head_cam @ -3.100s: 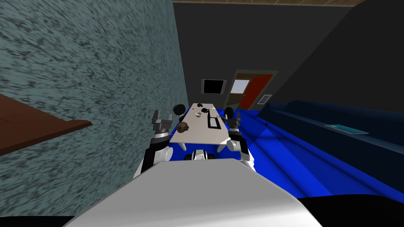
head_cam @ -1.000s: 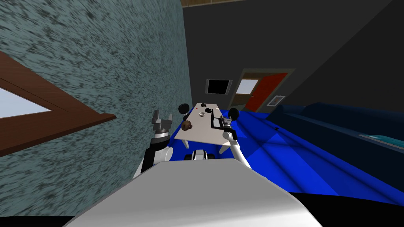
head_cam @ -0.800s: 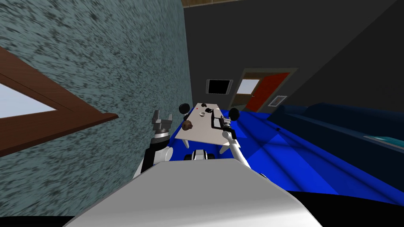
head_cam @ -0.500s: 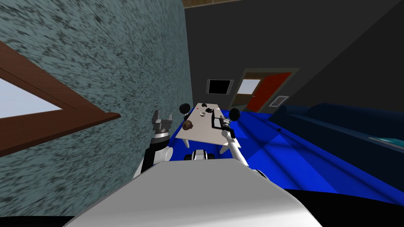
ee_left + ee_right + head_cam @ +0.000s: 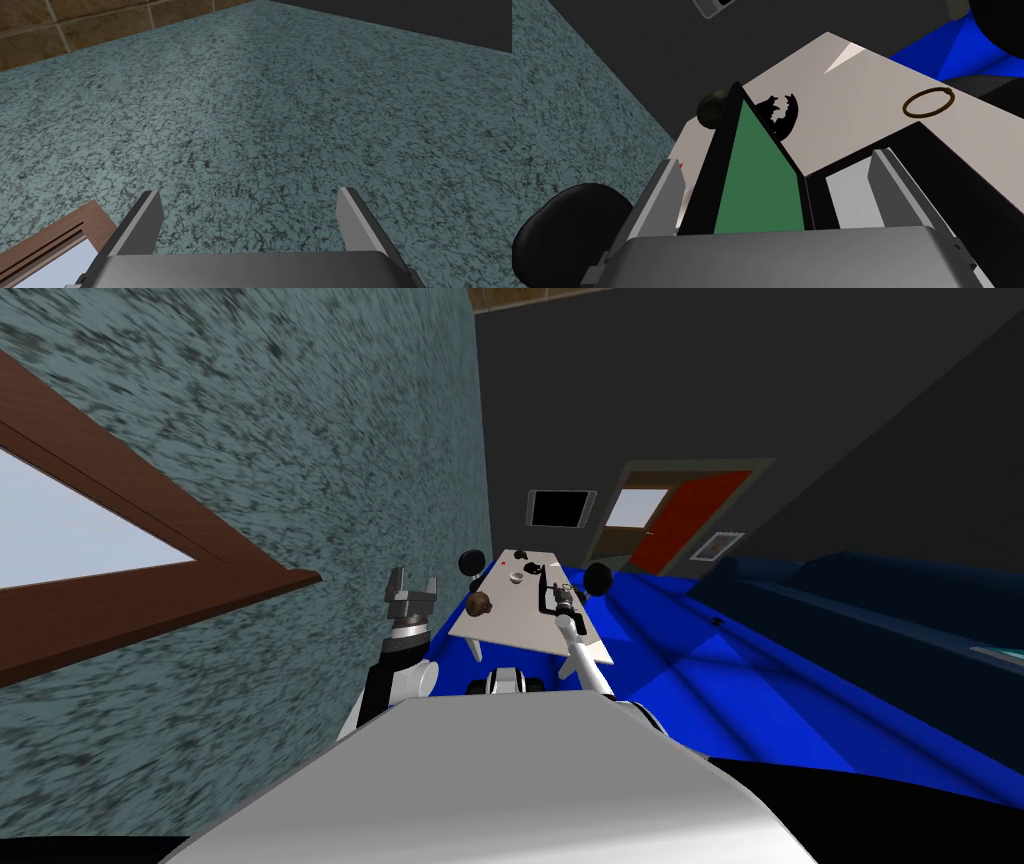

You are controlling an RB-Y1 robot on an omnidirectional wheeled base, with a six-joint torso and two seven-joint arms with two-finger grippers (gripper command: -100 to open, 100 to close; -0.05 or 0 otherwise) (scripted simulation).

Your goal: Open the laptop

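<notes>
So the laptop point(image 5: 757, 175) sits on the white counter point(image 5: 862, 90), lid raised and green screen showing, between the spread, untouching fingers point(image 5: 662, 200) of the right gripper point(image 5: 774, 160). Left gripper point(image 5: 249, 194) hangs released beside the speckled wall point(image 5: 300, 488).

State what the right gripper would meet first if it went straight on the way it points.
Probably the raised laptop lid, which stands between the open fingers of the right gripper; depth is hard to judge.

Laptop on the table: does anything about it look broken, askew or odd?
Nothing stands out. The laptop sits flat on the table, its lid raised and showing a green screen, between the open fingers of the right pincer.
</notes>
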